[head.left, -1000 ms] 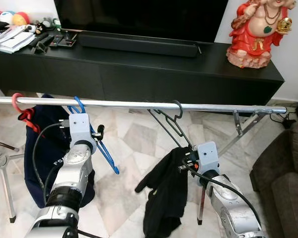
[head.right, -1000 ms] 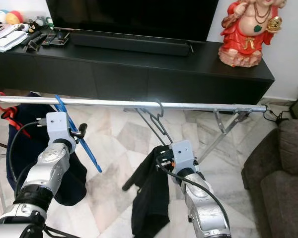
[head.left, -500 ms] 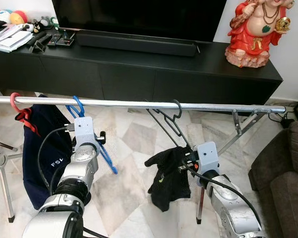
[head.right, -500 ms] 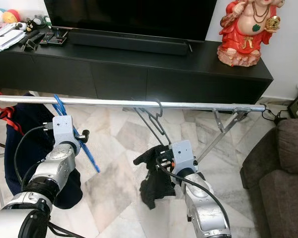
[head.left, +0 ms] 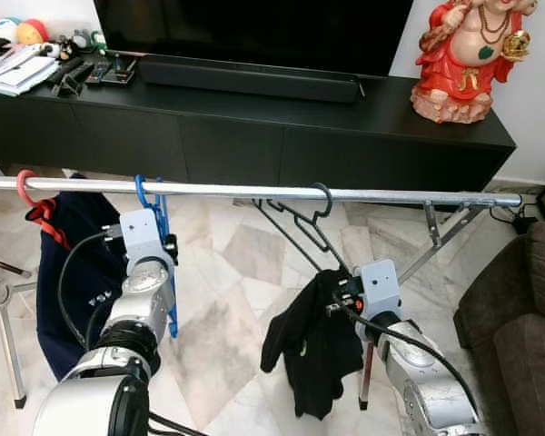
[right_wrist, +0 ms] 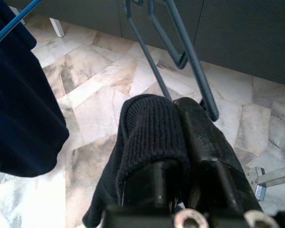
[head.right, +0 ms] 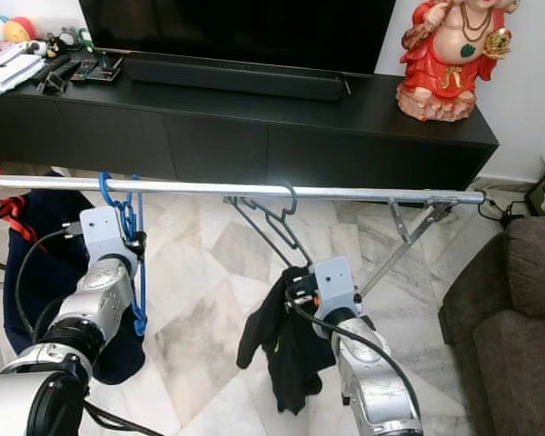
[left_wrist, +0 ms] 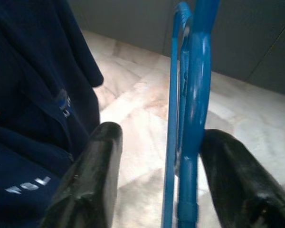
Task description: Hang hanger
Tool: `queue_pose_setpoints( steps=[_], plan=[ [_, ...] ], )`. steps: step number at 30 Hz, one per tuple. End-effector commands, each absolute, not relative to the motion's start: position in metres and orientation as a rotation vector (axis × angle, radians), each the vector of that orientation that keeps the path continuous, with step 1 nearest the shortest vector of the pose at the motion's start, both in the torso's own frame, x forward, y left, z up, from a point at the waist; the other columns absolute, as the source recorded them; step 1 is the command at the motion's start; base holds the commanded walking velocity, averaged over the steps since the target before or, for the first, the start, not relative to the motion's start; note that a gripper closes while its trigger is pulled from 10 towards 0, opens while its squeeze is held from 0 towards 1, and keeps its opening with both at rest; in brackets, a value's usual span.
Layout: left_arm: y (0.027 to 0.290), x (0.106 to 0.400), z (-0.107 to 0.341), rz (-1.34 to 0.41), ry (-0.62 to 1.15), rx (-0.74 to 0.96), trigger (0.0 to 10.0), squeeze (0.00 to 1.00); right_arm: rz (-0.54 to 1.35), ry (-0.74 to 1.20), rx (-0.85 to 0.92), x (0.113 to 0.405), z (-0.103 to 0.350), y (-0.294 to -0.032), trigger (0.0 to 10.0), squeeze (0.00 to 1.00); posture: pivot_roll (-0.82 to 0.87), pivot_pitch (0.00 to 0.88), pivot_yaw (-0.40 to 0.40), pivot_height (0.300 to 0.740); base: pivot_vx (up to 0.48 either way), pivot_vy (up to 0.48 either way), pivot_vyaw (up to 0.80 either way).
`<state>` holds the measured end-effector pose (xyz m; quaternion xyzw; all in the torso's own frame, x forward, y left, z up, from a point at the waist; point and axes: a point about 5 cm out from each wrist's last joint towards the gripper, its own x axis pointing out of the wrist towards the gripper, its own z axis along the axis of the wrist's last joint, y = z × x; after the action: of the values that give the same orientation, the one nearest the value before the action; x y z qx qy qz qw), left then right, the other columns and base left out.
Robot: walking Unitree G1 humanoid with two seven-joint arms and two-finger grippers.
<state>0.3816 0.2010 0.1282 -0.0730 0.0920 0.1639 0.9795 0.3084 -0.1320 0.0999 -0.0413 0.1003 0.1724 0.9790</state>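
Observation:
A silver rail [head.left: 254,191] runs across in front of me. A blue hanger [head.left: 159,227] is hooked on it and hangs straight down. My left gripper [head.left: 169,245] is open around the blue hanger [left_wrist: 190,118], which rests against one finger [left_wrist: 232,171] with a gap to the other. A dark wire hanger [head.left: 304,222] is hooked on the rail further right and slants down. My right gripper [head.left: 343,292] is shut on a black garment [head.left: 313,350] at that hanger's lower end. The knitted cloth [right_wrist: 149,137] wraps one finger.
A navy garment [head.left: 68,263] on a red hanger [head.left: 32,195] hangs at the rail's left end. Behind stands a black TV console [head.left: 254,118] with a red statue [head.left: 463,54]. A brown sofa [head.left: 527,309] is at the right, beside the rack's folding leg [head.left: 454,227].
The blue hanger has swung from a slant to hanging straight down from the rail. The black garment, bunched up half a second ago, has dropped and hangs long again.

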Motion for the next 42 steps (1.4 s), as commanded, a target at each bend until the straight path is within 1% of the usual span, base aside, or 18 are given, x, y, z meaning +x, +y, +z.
queue_pose_setpoints(
  steps=[1, 15, 22, 40, 41, 42],
  plan=[
    [0.1972, 0.3826, 0.1277, 0.314, 0.188, -0.21, 0.0, 0.0, 0.34, 0.167, -0.089, 0.3081, 0.1059, -0.1338, 10.0, 0.0, -0.01, 0.166, -0.033, 0.74, 0.0, 0.0, 0.0],
    [0.1957, 0.3849, 0.1316, 0.268, 0.165, -0.206, 0.0, 0.0, 0.344, 0.167, -0.088, 0.3076, 0.1049, -0.1326, 10.0, 0.0, -0.01, 0.147, -0.034, 0.74, 0.0, 0.0, 0.0],
    [0.1987, 0.385, 0.1329, 0.277, 0.168, -0.175, 0.0, 0.0, 0.35, 0.17, -0.081, 0.3069, 0.1036, -0.1305, 10.0, 0.0, 0.0, 0.154, -0.035, 0.74, 0.0, 0.0, 0.0],
    [0.1981, 0.3849, 0.1316, 0.285, 0.182, -0.168, 0.0, 0.0, 0.341, 0.177, -0.078, 0.3068, 0.1023, -0.1329, 10.0, 0.0, 0.0, 0.164, -0.033, 0.74, 0.0, 0.0, 0.0],
    [0.1995, 0.3845, 0.1337, 0.28, 0.162, -0.127, 0.0, 0.0, 0.34, 0.177, -0.076, 0.3068, 0.1022, -0.1328, 10.0, 0.0, 0.0, 0.165, -0.034, 0.74, 0.0, 0.0, 0.0],
    [0.1995, 0.3845, 0.1337, 0.28, 0.162, -0.127, 0.0, 0.0, 0.34, 0.177, -0.076, 0.3068, 0.1022, -0.1328, 10.0, 0.0, 0.0, 0.165, -0.034, 0.74, 0.0, 0.0, 0.0]
  ],
)
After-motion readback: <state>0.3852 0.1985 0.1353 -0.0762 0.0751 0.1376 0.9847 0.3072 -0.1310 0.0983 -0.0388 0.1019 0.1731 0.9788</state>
